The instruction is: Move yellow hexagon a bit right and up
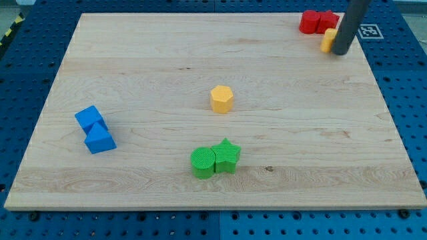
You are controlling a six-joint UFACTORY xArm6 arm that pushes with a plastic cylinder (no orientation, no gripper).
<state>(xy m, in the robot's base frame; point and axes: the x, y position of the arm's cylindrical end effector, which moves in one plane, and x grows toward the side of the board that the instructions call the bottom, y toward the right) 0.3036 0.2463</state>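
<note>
The yellow hexagon sits near the middle of the wooden board. My tip is at the view's top right, far from the hexagon. It touches or stands just right of a small yellow block, which it partly hides. Two red blocks sit just above and left of that yellow block.
Two blue blocks lie together at the view's left. A green cylinder and a green star touch each other below the hexagon. The board rests on a blue pegboard table.
</note>
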